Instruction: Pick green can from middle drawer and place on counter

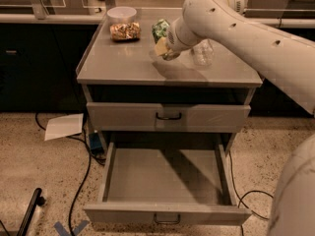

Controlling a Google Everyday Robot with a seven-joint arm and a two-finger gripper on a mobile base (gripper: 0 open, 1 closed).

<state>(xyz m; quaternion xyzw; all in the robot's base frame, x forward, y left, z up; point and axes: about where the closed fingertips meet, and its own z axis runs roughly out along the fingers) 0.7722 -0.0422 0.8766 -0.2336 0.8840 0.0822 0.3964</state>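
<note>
Green can [160, 29] at rear centre of worktop [123, 63], just right of snack packet [125, 31]. Claw [162, 44] up against the can's near side; open or closed, cannot tell. Middle drawer [167, 213] pulled open below.

The worktop [123, 63] and middle drawer [162, 176] are showing smooth, dull grey metal. The gripper [164, 50], pale and matt, is hanging at the worktop's far middle beside the glossy green can [159, 28]. The bottle [203, 53] is gleaming as clear crinkled plastic.
</note>
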